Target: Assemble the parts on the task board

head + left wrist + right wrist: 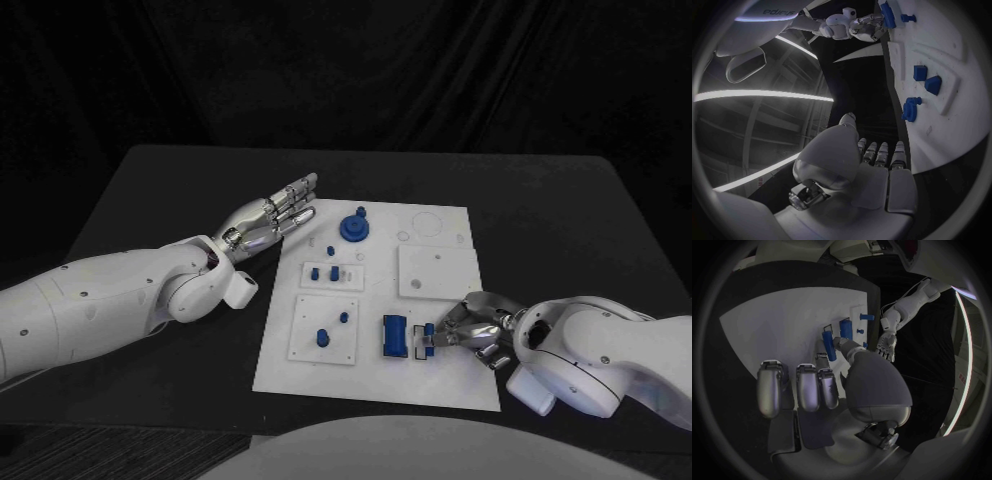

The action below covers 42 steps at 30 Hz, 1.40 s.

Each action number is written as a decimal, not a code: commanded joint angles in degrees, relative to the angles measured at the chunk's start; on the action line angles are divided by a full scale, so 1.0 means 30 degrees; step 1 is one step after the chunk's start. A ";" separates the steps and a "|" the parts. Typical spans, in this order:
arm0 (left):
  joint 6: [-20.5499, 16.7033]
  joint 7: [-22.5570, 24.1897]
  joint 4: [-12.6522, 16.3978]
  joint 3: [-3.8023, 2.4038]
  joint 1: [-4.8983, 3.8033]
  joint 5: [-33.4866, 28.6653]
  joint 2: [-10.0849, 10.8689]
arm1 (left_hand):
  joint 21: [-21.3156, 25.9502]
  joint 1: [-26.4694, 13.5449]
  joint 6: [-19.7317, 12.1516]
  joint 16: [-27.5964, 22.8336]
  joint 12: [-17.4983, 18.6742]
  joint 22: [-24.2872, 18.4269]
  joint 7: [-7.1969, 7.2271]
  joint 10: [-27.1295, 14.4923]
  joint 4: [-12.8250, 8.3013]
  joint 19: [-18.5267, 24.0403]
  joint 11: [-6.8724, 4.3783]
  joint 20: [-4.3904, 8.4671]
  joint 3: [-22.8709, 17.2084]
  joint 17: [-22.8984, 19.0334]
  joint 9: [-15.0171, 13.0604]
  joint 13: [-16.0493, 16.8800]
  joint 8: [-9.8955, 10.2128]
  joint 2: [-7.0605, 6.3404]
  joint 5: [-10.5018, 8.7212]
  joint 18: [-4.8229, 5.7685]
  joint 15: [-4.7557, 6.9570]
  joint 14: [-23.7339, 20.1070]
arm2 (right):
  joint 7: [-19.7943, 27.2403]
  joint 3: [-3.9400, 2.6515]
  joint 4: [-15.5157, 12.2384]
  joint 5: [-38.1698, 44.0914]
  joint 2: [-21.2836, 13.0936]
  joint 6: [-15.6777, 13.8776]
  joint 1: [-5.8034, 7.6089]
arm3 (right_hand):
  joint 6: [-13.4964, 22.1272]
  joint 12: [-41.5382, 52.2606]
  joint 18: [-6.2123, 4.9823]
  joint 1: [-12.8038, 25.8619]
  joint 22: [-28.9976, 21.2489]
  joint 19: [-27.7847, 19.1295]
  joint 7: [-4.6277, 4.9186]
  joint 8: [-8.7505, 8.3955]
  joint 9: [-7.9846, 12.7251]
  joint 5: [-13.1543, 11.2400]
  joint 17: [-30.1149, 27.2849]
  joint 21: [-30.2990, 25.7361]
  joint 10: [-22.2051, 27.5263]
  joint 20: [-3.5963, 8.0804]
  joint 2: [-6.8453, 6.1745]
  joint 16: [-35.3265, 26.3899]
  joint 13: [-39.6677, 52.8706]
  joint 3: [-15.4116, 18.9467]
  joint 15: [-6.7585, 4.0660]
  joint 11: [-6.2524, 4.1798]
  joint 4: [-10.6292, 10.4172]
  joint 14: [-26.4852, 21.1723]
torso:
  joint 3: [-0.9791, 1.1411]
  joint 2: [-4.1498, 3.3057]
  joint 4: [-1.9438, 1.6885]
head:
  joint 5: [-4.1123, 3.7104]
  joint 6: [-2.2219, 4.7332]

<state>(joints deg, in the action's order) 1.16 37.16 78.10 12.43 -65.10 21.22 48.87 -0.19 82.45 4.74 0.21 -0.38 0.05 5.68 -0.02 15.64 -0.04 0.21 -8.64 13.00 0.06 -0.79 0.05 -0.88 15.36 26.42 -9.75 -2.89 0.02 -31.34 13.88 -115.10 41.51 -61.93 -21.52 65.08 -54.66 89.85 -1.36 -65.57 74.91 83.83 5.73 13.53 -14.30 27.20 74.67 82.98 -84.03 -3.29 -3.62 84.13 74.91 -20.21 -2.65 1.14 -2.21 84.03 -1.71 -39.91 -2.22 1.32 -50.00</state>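
Two white arms reach over the black table (577, 200) beside the task board (433, 375). From the head view, the left hand (271, 218) lies flat and spread, empty, off the board's far-left corner. The right hand (473, 328), curled, grips a blue part (828, 345) at the board's near edge.

A black tabletop (562, 215) carries everything here, its surface matte and dark, its far edge running straight across and its sides widening toward the near end. Lying flat on it, about in the middle, is the white task board (433, 375), a rectangular plate turned slightly askew, with bare black surface around it on all sides.
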 commanded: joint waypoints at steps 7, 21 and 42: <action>0.0362 -0.0009 0.0028 -0.0017 0.0029 0.0003 -0.0037 | 0.0064 0.0318 0.0053 -0.0069 0.0126 -0.0018 -0.0212 0.0007 -0.0019 0.0013 0.0080 -0.0132 -0.0163 -0.0019 -0.0036 -0.0018 -0.0010 0.0005 0.0170 0.0067 -0.0198 -0.0007 | -0.0664 0.0096 0.0042 -0.0105 0.0148 0.0704 -0.0088 | -0.0105 0.0049 -0.0157 0.0231 0.4228 0.1086 -0.0068 0.0137 -0.0201 -0.0654 -0.0063 0.0011 -0.1989 0.0040 0.0152 0.0064 0.5031 0.0514 -0.0134 -0.0073 -0.0031 0.1090 | -0.0002 -0.0019 -0.0017 | 0.0022 0.0000; 0.0471 -0.0142 -0.0016 -0.0017 0.0029 0.0003 -0.0083 | 0.0064 0.0355 0.0207 -0.0069 0.0126 -0.0018 -0.0444 0.0007 -0.0032 0.0013 0.0040 -0.0184 -0.0200 -0.0019 -0.0061 -0.0018 -0.0040 0.0017 0.0196 0.0057 -0.0254 -0.0007 | -0.0877 0.0096 0.0076 -0.0096 0.0272 0.1081 -0.0088 | 0.0174 0.0049 -0.0193 0.0623 0.4177 0.1015 -0.0099 0.0428 -0.0720 -0.4089 -0.0218 -0.0133 -0.1989 0.0077 0.0241 0.0005 0.5031 0.2169 -0.0163 -0.0099 -0.0635 0.1064 | -0.0003 -0.0002 -0.0013 | 0.0082 0.0000; 0.0685 -0.0296 -0.0129 -0.0017 0.0055 0.0003 -0.0141 | 0.0064 0.0377 0.0296 -0.0069 0.0126 -0.0018 -0.0723 0.0007 -0.0039 0.0013 -0.0047 -0.0243 -0.0234 -0.0019 -0.0072 -0.0018 -0.0053 0.0034 0.0202 0.0060 -0.0336 -0.0007 | -0.0922 0.0096 0.0078 0.0755 0.0321 0.1673 -0.0088 | 0.0824 0.0049 -0.0271 0.1149 0.4073 0.0877 -0.0151 0.1086 -0.1188 -0.7522 -0.0451 -0.0449 -0.1989 0.0087 -0.0061 -0.0086 0.5031 0.4486 -0.0187 -0.0132 -0.1774 0.1027 | -0.0002 -0.0004 -0.0001 | 0.0107 0.0000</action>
<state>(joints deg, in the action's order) 2.44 35.79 77.67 12.41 -65.04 21.23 48.56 -0.19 82.89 5.74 0.21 -0.38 0.08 3.88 -0.02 15.57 0.04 0.20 -9.11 12.61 0.05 -0.95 0.10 -0.88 15.36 26.68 -9.75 -3.51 -0.18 -32.40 13.85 -114.70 42.46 -61.12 -18.93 65.13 -52.58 89.85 -1.36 -62.49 74.93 83.83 5.13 16.70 -18.03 4.83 73.39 81.86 -84.03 -3.29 -3.85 84.13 74.94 -7.11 -2.65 1.14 -7.58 84.03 -1.71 -39.94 -2.22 1.60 -50.00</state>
